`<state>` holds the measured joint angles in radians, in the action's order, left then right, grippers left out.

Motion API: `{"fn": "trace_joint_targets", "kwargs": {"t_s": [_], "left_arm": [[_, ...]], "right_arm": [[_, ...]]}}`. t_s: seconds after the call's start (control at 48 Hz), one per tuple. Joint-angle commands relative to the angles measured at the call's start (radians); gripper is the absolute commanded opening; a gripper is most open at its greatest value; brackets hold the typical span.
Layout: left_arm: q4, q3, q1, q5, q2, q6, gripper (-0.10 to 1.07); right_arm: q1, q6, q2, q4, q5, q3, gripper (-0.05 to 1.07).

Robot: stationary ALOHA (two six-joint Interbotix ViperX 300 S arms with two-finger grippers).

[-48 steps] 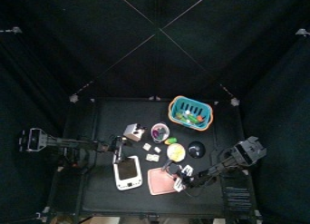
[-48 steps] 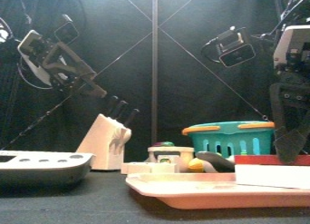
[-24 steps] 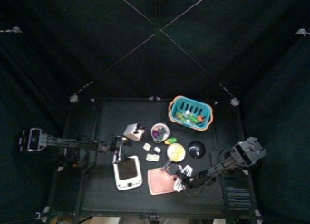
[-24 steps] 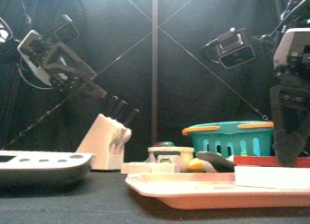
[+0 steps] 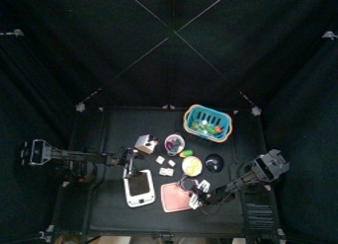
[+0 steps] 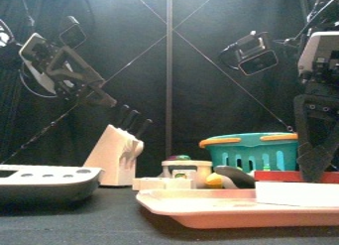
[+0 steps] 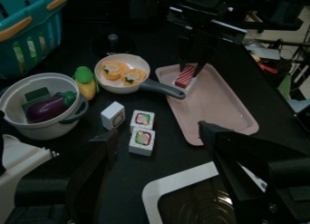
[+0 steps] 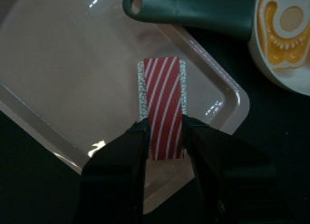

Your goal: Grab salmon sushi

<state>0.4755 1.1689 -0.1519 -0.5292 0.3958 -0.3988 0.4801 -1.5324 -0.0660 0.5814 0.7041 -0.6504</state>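
The salmon sushi (image 8: 162,96), striped red and white, lies flat on a pink tray (image 8: 72,73). My right gripper (image 8: 168,137) hangs over the piece's near end, closed on it, one jaw on each side, and the piece still rests on the tray. In the front view the gripper (image 6: 318,155) comes down onto the sushi's red top (image 6: 298,177). In the left wrist view the sushi (image 7: 184,79) lies under the right arm. My left gripper (image 7: 158,160) rests wide open at the table's left with nothing in it.
Beside the tray's far edge lies a pan with two orange pieces of food. A teal basket (image 5: 208,120) stands at the back right. A knife block (image 6: 117,155) and a white cooktop (image 5: 137,189) stand to the left. A bowl with an eggplant (image 7: 43,101) sits nearby.
The right gripper has shifted very slightly over the sushi. The left arm and the objects on the table stay where they were.
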Motion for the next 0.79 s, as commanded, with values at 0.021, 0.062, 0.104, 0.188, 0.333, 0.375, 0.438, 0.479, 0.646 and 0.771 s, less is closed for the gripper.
{"fn": "trace_joint_targets", "kwargs": {"t_s": [0.021,0.062,0.104,0.188,0.333,0.375,0.438,0.479,0.646,0.771], "left_arm": [[-0.002,-0.011,-0.002,-0.003,0.002,0.002,1.02],[-0.002,-0.011,-0.002,-0.003,0.002,0.002,1.02],[-0.002,-0.011,-0.002,-0.003,0.002,0.002,1.02],[-0.002,-0.011,-0.002,-0.003,0.002,0.002,1.02],[-0.002,-0.011,-0.002,-0.003,0.002,0.002,1.02],[-0.002,-0.011,-0.002,-0.005,0.002,0.002,1.02],[-0.002,-0.011,-0.002,-0.003,0.002,0.002,1.02],[-0.002,-0.011,-0.002,-0.003,0.0,0.002,1.02],[-0.002,-0.011,-0.002,-0.003,0.002,0.002,1.02],[-0.002,-0.011,-0.002,-0.003,0.002,0.002,1.02]], "right_arm": [[-0.011,0.0,0.009,-0.002,-0.003,0.005,0.52],[-0.009,0.0,0.011,-0.003,-0.003,0.008,0.5],[-0.009,0.0,0.012,-0.003,-0.002,0.009,0.48],[-0.008,0.002,0.017,0.0,0.005,0.012,0.48],[-0.009,0.0,0.028,-0.002,0.006,0.012,0.48],[-0.009,0.0,0.028,-0.002,0.006,0.012,0.48],[-0.008,0.0,0.029,-0.002,0.006,0.012,0.48],[-0.008,0.0,0.028,-0.002,0.006,0.014,0.48],[-0.008,0.002,0.028,-0.003,0.006,0.014,0.48],[-0.008,0.002,0.028,0.0,0.006,0.012,0.48]]}}
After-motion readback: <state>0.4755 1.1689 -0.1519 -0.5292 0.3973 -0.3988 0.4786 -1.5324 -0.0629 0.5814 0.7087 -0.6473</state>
